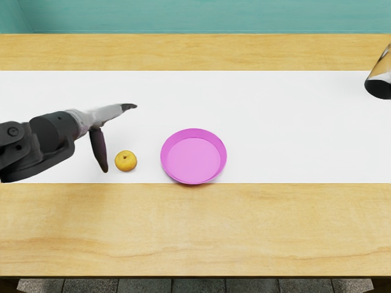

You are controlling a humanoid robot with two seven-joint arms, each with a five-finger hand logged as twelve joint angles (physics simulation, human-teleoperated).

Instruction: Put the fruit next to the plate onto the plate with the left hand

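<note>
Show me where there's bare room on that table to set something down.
Bare: the white strip between plate and right arm, and the wooden front edge below the plate. Crowded: left hand, fruit and plate sit close.

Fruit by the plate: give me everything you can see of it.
The fruit is small, round, yellow-orange and smooth-looking, with a dark dimple on top. It sits on the white strip, left of the pink plate and clear of its rim. One of the left hand's fingers hangs just left of it; no contact shows.
</note>
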